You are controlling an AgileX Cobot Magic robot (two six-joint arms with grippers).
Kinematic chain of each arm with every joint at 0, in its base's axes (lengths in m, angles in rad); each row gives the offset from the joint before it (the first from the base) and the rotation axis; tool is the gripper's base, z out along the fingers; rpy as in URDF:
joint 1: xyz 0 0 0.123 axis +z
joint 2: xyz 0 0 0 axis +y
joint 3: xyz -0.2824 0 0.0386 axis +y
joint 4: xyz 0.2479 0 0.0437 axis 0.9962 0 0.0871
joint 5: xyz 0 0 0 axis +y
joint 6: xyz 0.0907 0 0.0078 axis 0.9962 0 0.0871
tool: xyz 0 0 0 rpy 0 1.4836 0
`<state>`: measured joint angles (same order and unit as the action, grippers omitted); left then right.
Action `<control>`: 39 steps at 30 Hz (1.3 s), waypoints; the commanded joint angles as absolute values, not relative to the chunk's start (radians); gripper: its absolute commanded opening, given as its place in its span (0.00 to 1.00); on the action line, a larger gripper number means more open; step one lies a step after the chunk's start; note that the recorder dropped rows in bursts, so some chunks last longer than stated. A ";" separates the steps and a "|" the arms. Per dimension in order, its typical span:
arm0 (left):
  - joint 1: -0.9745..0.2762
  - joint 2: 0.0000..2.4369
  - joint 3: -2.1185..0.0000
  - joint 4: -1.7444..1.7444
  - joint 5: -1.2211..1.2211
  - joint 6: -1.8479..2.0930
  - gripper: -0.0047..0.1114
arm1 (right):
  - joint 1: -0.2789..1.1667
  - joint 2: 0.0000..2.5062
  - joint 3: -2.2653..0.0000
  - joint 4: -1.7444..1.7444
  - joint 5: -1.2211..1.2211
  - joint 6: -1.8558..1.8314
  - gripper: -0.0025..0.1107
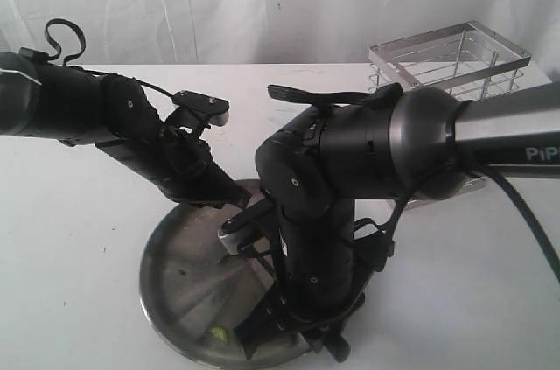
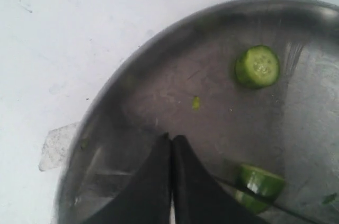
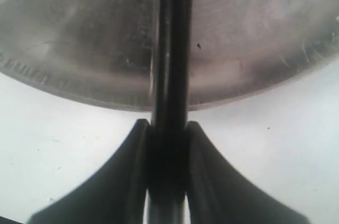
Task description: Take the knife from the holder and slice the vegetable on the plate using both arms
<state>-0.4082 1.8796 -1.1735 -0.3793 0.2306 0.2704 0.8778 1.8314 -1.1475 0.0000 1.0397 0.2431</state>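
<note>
The dull metal plate (image 1: pixel 175 275) lies on the white table under both arms. On the plate (image 2: pixel 159 81), one round green slice (image 2: pixel 257 66) lies flat. A thicker green vegetable piece (image 2: pixel 259 181) sits beside it, and the knife's thin black edge (image 2: pixel 248 190) crosses this piece. A tiny green crumb (image 2: pixel 196 102) lies between them. My left gripper (image 2: pixel 170 140) is shut with nothing between its fingers, low over the plate next to that piece. My right gripper (image 3: pixel 168 128) is shut on the black knife (image 3: pixel 169 65), which reaches out over the plate (image 3: pixel 254 33). In the exterior view the right arm hides the knife.
The chrome wire holder (image 1: pixel 451 59) stands at the back right of the table, behind the right arm. A small green slice (image 1: pixel 219 332) lies near the plate's front rim. A pale translucent scrap (image 2: pixel 55 145) lies on the table at the plate's edge.
</note>
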 commanded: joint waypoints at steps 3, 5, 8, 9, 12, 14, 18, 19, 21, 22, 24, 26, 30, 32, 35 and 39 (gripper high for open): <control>-0.409 1.864 -1.164 -0.471 0.303 0.296 0.04 | 0.877 1.827 -1.155 0.011 1.050 0.220 0.02; -0.409 1.864 -1.164 -0.494 0.325 0.296 0.04 | 0.877 1.827 -1.155 0.011 1.050 0.220 0.02; -0.409 1.868 -1.164 -0.558 0.333 0.365 0.04 | 0.877 1.827 -1.155 0.011 1.050 0.220 0.02; -0.409 1.874 -1.164 -0.589 0.333 0.395 0.04 | 0.877 1.827 -1.155 0.011 1.050 0.220 0.02; -0.411 1.887 -1.164 -0.643 0.333 0.458 0.04 | 0.877 1.827 -1.155 0.011 1.050 0.220 0.02; -0.411 1.900 -1.164 -0.658 0.333 0.478 0.04 | 0.877 1.827 -1.155 0.011 1.050 0.220 0.02; -0.411 1.909 -1.164 -0.658 0.327 0.478 0.04 | 0.877 1.827 -1.155 0.011 1.050 0.222 0.02; -0.411 1.909 -1.164 -0.658 0.325 0.478 0.04 | 0.877 1.827 -1.155 0.008 1.050 0.224 0.02; -0.411 1.909 -1.164 -0.658 0.325 0.480 0.04 | 0.877 1.827 -1.155 0.008 1.050 0.224 0.02; -0.411 1.909 -1.164 -0.658 0.325 0.480 0.04 | 0.877 1.827 -1.155 0.008 1.050 0.224 0.02; -0.409 1.905 -1.164 -0.656 0.329 0.479 0.04 | 0.877 1.827 -1.155 0.008 1.050 0.224 0.02; -0.409 1.898 -1.164 -0.647 0.332 0.479 0.04 | 0.877 1.827 -1.155 0.008 1.048 0.224 0.02; -0.409 1.893 -1.164 -0.640 0.337 0.479 0.04 | 0.877 1.827 -1.155 0.008 1.048 0.224 0.02; -0.409 1.893 -1.164 -0.631 0.341 0.479 0.04 | 0.877 1.827 -1.155 0.008 1.046 0.224 0.02; -0.409 1.893 -1.164 -0.619 0.341 0.479 0.04 | 0.877 1.827 -1.155 0.008 1.046 0.224 0.02; -0.409 1.893 -1.164 -0.619 0.348 0.479 0.04 | 0.877 1.827 -1.155 0.008 1.046 0.224 0.02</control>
